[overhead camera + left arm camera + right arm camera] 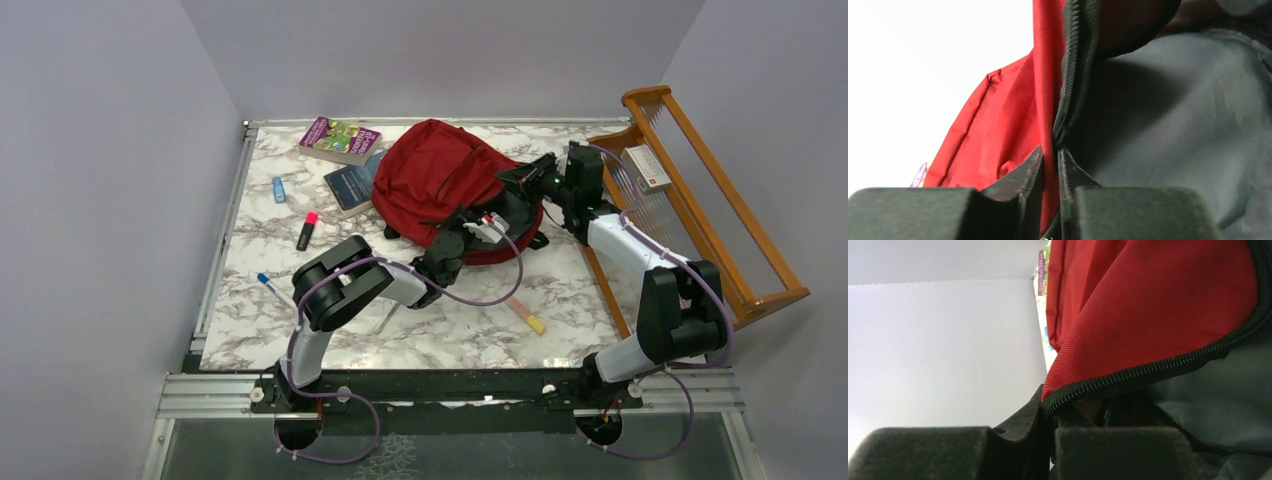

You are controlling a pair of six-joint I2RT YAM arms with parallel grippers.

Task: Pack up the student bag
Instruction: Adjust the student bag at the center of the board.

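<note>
Student bag [440, 175] between books [341, 139] and wooden rack [645, 97]; left fingers [1020, 181] and right fingers [1024, 416] tight on its zipper edge.

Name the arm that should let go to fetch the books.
Probably left. Both the left gripper and right gripper pinch the zippered rim of the red fabric backpack, but the purple paperback book and dark blue book lie on its left; the backpack blocks the right gripper.

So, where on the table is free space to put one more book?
Bare marble: between the yellow marker and the wooden rack; also at the near edge, between marker and left arm. Crowded: the student bag, pinched by left claw and right claw, with purple book and blue book beside it.
</note>
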